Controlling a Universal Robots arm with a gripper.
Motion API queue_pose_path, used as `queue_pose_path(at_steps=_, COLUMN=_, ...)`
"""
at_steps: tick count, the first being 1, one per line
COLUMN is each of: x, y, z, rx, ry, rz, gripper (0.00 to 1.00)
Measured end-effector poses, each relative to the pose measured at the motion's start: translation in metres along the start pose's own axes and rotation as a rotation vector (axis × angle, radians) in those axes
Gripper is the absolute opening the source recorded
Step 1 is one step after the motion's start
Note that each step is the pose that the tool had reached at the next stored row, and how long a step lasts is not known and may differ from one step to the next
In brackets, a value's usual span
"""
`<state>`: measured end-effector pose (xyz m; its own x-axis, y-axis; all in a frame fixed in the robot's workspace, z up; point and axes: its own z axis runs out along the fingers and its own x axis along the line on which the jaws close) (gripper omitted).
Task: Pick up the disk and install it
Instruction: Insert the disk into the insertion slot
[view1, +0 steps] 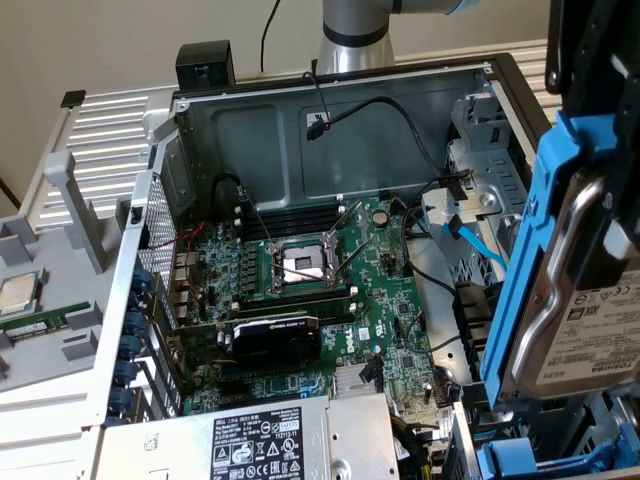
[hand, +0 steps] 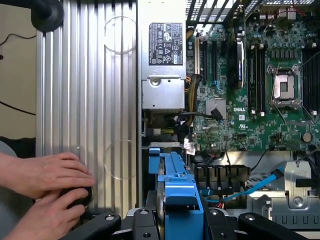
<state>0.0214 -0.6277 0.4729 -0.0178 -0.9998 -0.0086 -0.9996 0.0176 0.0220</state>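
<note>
The disk (view1: 590, 335) is a silver-grey hard drive with a white label, framed by a blue plastic carrier (view1: 522, 260). It hangs on edge, slightly tilted, above the open computer case at the exterior view's right. My gripper (view1: 585, 215) is shut on it from above, and a dark finger crosses the drive's face. In the wrist view the blue carrier (hand: 177, 195) sits edge-on between the two black fingers of the gripper (hand: 175, 222). It is over the drive-bay corner of the case, beside the power supply (hand: 162, 50).
The motherboard (view1: 300, 290) with its open CPU socket (view1: 300, 265) lies in the case. Another blue-fronted carrier (view1: 540, 462) sits below the disk. A blue cable (view1: 480, 245) runs nearby. A square chip (view1: 18, 293) rests on the grey tray. A person's hands (hand: 45, 185) rest on the ribbed metal table beside the case.
</note>
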Motion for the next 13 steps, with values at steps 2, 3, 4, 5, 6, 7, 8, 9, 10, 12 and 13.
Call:
queue_pose_path(at_steps=2, x=0.0, y=-0.0001, z=0.0023, rx=0.0009, ry=0.0, rz=0.0, gripper=0.37)
queue_pose_path(at_steps=3, x=0.0, y=-0.0002, z=0.0036, rx=0.0013, ry=0.0, rz=0.0, gripper=0.37)
queue_pose_path(at_steps=4, x=0.0, y=-0.0002, z=0.0049, rx=0.0017, ry=-0.0001, rz=0.0, gripper=0.37)
queue_pose_path(at_steps=5, x=0.0, y=-0.0002, z=0.0062, rx=0.0021, ry=-0.0001, rz=0.0, gripper=0.37)
queue_pose_path(at_steps=6, x=0.0, y=-0.0002, z=0.0073, rx=0.0024, ry=-0.0001, rz=0.0, gripper=0.37)
queue_pose_path(at_steps=7, x=0.0, y=-0.0002, z=0.0085, rx=0.0028, ry=-0.0001, rz=0.0, gripper=0.37)
queue_pose_path(at_steps=8, x=0.0, y=-0.0002, z=0.0096, rx=0.003, ry=-0.0001, rz=0.0, gripper=0.37)
queue_pose_path(at_steps=9, x=0.0, y=-0.0002, z=0.0107, rx=0.0032, ry=-0.0002, rz=0.0, gripper=0.37)
queue_pose_path(at_steps=10, x=0.0, y=-0.0003, z=0.012, rx=0.0033, ry=-0.0002, rz=0.0, gripper=0.37)
queue_pose_path(at_steps=12, x=0.0, y=-0.0003, z=0.014, rx=0.0034, ry=-0.0001, rz=0.0, gripper=0.37)
queue_pose_path(at_steps=13, x=0.0, y=-0.0003, z=0.0149, rx=0.0034, ry=-0.0002, rz=0.0, gripper=0.37)
